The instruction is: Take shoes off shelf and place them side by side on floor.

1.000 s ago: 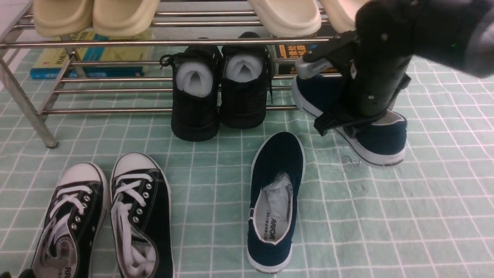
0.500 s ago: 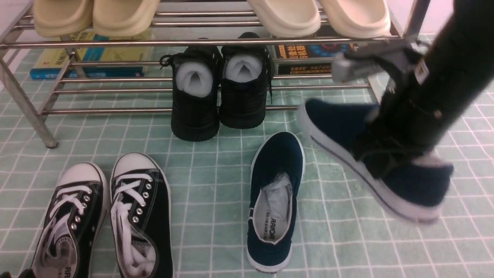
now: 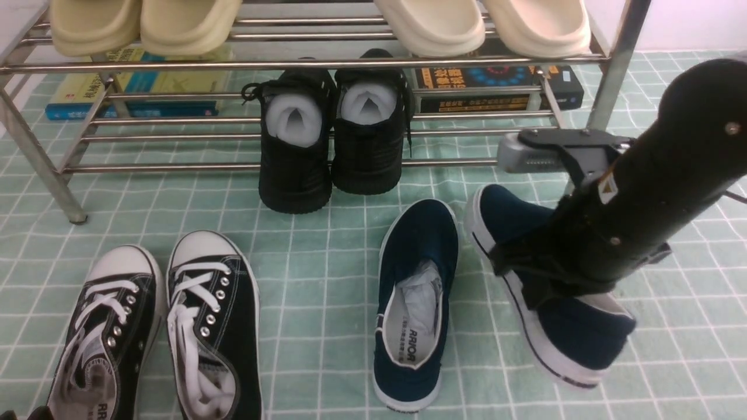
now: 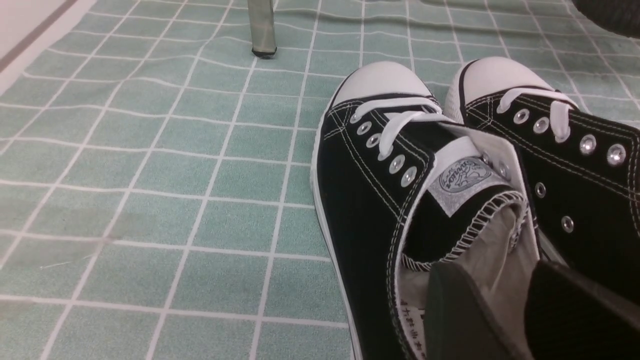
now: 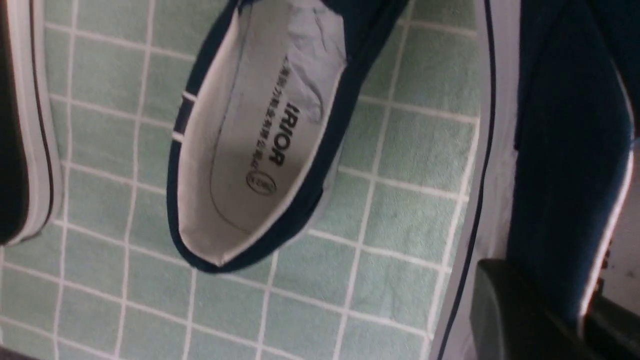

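Note:
One navy slip-on shoe (image 3: 420, 251) lies flat on the pale green gridded floor (image 3: 327, 262), toe toward the shelf (image 3: 175, 64), its white insole (image 5: 260, 140) showing. The second navy shoe (image 3: 578, 338) hangs tilted just to its right, toe raised and white sole facing left. My right gripper (image 3: 528, 280) is shut on that shoe's side wall (image 5: 565, 150), one finger (image 5: 505, 310) against the sole. Whether its heel touches the floor I cannot tell. My left gripper (image 4: 505, 300) stands open over the mouth of a black lace-up sneaker (image 4: 380, 200), gripping nothing.
Two black lace-up sneakers (image 3: 213, 326) sit on the floor at front left. All-black shoes (image 3: 295, 157) rest on the shelf's lower tier, cream slippers (image 3: 146, 23) on the top tier. Books (image 3: 134, 87) lie under the shelf. A slanted shelf leg (image 3: 613, 76) stands behind my right arm.
My right arm has carried the second navy shoe toward me, to a spot just right of the shoe on the floor. The left arm has not moved.

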### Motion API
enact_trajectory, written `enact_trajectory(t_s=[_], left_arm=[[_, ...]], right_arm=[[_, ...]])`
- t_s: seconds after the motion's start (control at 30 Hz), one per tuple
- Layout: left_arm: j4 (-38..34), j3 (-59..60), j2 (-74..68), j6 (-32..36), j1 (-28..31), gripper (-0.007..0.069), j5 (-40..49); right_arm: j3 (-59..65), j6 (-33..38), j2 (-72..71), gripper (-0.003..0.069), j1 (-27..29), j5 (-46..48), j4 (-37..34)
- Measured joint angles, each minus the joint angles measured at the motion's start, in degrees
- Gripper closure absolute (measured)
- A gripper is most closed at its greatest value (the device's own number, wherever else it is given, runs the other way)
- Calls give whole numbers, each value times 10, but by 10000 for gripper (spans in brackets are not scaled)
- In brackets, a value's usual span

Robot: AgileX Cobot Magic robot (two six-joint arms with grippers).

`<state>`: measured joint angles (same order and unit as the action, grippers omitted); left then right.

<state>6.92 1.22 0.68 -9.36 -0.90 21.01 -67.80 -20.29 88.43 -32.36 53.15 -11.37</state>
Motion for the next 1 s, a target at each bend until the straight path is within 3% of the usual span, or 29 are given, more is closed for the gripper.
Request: enact_trajectory(t_s=[0.3,0.67,0.8,0.93,0.97,1.0], left_arm=[[0,0,0,0,0,385,0],[0,0,0,0,0,385,0],[0,0,0,0,0,385,0],[0,0,0,0,0,385,0],[0,0,0,0,0,385,0],[0,0,0,0,0,385,0]], right_arm=[[0,-67,73,640,0,-53,42],[0,-75,130,622,-3,-96,-21],[0,-74,141,548,-3,-97,-54],[-8,-48,131,388,-3,-68,-89],[-8,-45,130,380,-3,-65,-90],[-26,-19,119,318,-3,-30,-92]])
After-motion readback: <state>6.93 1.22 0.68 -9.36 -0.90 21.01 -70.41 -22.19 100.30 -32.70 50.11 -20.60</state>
